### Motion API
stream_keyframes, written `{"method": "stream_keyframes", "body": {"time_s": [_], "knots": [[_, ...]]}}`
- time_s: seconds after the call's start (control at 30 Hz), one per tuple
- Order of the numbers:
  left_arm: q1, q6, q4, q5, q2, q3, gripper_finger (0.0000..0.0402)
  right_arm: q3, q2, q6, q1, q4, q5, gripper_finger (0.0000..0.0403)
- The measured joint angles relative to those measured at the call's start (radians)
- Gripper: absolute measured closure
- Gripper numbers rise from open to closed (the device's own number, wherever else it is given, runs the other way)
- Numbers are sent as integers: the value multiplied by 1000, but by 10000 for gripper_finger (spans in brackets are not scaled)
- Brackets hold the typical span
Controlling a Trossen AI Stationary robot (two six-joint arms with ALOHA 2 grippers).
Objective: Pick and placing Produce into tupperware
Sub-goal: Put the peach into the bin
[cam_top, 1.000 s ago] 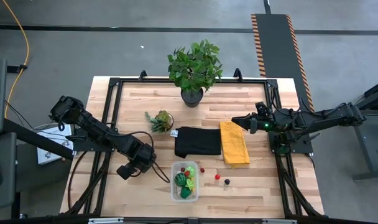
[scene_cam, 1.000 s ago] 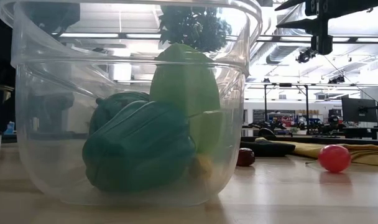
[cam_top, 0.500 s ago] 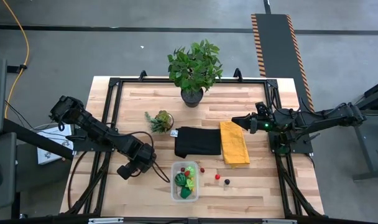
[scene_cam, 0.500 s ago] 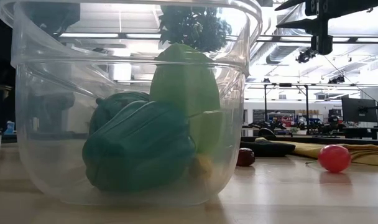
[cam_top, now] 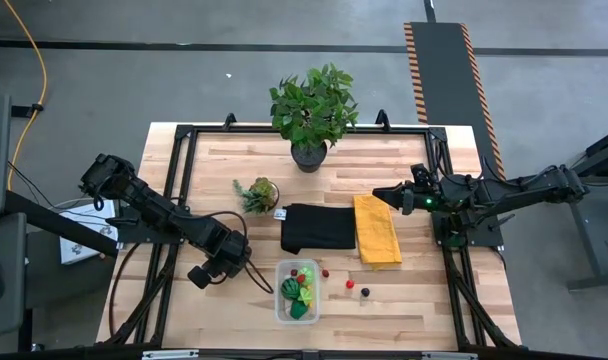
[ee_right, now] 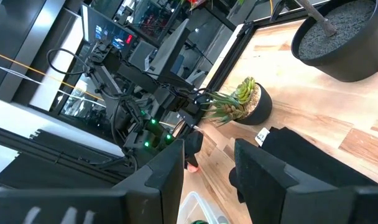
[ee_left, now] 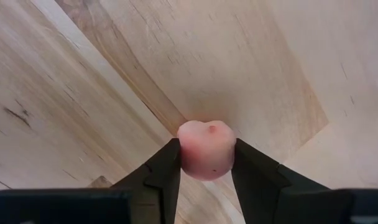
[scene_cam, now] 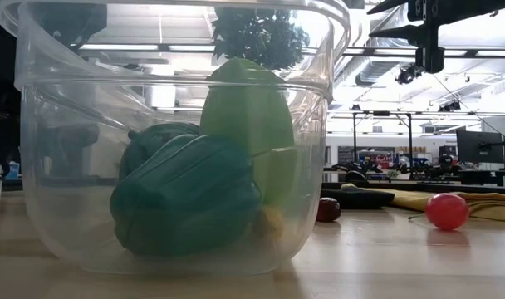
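The tupperware point(cam_top: 297, 291), clear and lidless, stands near the table's front edge. It holds a dark green piece point(scene_cam: 186, 195), a lime-green piece point(scene_cam: 248, 112) and small red bits. Two red pieces point(cam_top: 325, 272) point(cam_top: 350, 283) and a dark one point(cam_top: 365, 292) lie on the wood to its right. My left gripper point(cam_top: 212, 272) stands left of the tupperware, pointing steeply down, shut on a pink piece of produce point(ee_left: 206, 149). My right gripper point(ee_right: 207, 162) hangs open above the table's right side, beside the yellow cloth, with nothing between its fingers. My left gripper pinches the pink piece by its two opposite sides point(ee_left: 184, 155) between the two fingers, near their free ends. The fingers come from above, slanting steeply down. The piece sits upright between them at the wooden table top; whether it is lifted clear cannot be told.
A large potted plant point(cam_top: 312, 110) stands at the far edge and a small succulent point(cam_top: 258, 192) left of centre. A black cloth point(cam_top: 317, 228) and a folded yellow cloth point(cam_top: 377, 230) lie mid-table. Bare wood lies around my left gripper.
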Motion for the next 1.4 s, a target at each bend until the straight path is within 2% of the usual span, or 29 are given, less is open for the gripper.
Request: {"method": "stream_keyframes", "body": {"time_s": [0.53, 1.4], "knots": [[0, -27, -15, 5, 0, 14, 289, 0, 0, 0, 0, 0, 0, 269], [0, -78, -117, -20, 0, 312, 289, 0, 0, -1, 0, 0, -3, 269]]}}
